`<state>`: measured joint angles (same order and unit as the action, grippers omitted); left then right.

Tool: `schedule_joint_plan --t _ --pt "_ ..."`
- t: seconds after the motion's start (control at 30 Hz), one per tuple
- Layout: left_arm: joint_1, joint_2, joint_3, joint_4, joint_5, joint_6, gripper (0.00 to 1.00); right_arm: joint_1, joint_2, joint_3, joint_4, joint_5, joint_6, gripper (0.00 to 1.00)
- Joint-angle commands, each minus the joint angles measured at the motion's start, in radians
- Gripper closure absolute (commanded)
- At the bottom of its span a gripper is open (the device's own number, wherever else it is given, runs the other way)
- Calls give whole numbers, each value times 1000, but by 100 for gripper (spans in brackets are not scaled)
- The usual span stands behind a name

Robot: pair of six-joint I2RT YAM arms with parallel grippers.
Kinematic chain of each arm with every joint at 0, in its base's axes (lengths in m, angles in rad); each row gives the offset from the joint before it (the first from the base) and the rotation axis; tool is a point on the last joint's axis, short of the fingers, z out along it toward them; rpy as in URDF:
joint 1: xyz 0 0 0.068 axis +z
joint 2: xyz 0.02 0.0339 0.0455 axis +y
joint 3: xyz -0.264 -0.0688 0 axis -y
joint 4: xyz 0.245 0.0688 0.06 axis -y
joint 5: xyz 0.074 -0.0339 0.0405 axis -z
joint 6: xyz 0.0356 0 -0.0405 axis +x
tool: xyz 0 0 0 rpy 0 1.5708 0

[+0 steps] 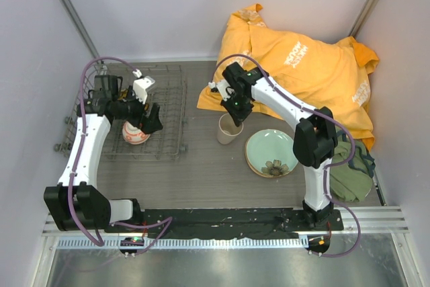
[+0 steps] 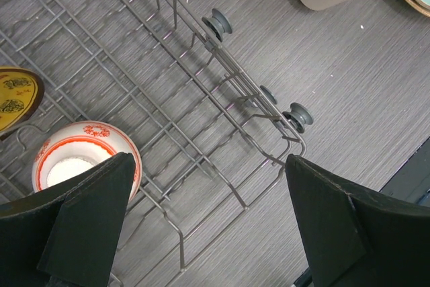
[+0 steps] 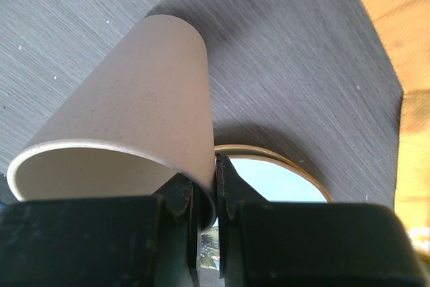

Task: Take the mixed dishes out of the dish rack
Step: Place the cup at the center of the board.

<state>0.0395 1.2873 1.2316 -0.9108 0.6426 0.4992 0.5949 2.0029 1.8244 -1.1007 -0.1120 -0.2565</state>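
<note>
The grey wire dish rack (image 1: 171,99) sits at the left. The small white-and-red bowl (image 1: 134,135) lies in it, and it also shows in the left wrist view (image 2: 84,156). My left gripper (image 1: 149,120) is open and empty just above the rack (image 2: 201,99), with the bowl beside one finger. The edge of the yellow-and-dark plate (image 2: 17,95) shows in the rack. My right gripper (image 1: 235,109) is shut on the rim of the beige cup (image 1: 228,130), which is upright right of the rack (image 3: 127,119). The pale green flower plate (image 1: 271,152) lies on the table. The dark green mug is out of view.
A crumpled orange cloth (image 1: 302,65) fills the back right. A dull green cloth (image 1: 351,166) lies at the right edge beside the plate. Grey walls close in on the left, back and right. The arm bases stand on a black rail (image 1: 222,218) at the near edge.
</note>
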Motion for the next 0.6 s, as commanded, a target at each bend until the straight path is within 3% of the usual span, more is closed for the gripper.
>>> schedule_joint_plan --t 0.0,0.17,0.2,0.57 --pt "-1 -2 -1 -10 3 22 0 13 0 42 -31 15 -15 99" --pt "-1 -2 -7 -13 6 25 1 16 16 44 -37 17 -20 91" --pt "-1 0 -9 -14 6 28 0 16 17 41 -39 17 -20 84" --pt "-1 -11 -18 -10 2 33 0 19 14 49 -24 25 -15 56"
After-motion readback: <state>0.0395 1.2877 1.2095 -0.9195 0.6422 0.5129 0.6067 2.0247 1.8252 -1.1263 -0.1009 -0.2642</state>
